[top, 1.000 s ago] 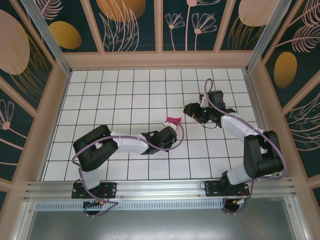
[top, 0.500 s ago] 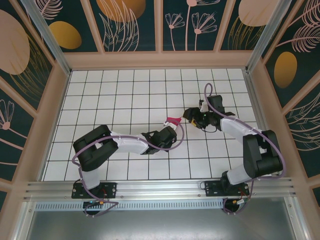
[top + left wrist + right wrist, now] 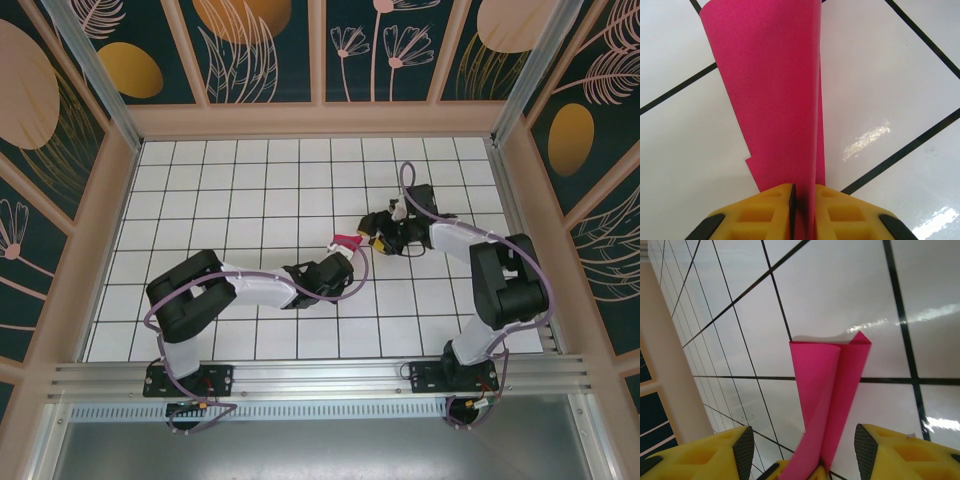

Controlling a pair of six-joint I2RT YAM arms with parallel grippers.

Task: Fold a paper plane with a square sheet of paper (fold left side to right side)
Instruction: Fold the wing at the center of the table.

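The left gripper (image 3: 341,258) is partly open around the folded magenta paper (image 3: 347,241), at its near end. In the left wrist view the two yellow fingers (image 3: 765,212) stand a little apart, with the layers of the paper (image 3: 775,100) in the narrow gap between them.

From there the paper's long axis runs straight out of the gripper. It widens toward a blunt, cut-off far end. From above, this free end points toward the far side of the white tiled table (image 3: 240,200) and slightly to the right, near the middle of the table.

The right gripper (image 3: 374,236) sits just beside the paper's free end, facing it from the right. Its jaws stand apart and hold nothing. In the right wrist view the paper (image 3: 827,390) rises between the two spread yellow fingers (image 3: 715,455) without touching either pad. Two flaps lie side by side along a centre crease.

Whether the paper's far end touches the tiles cannot be told.
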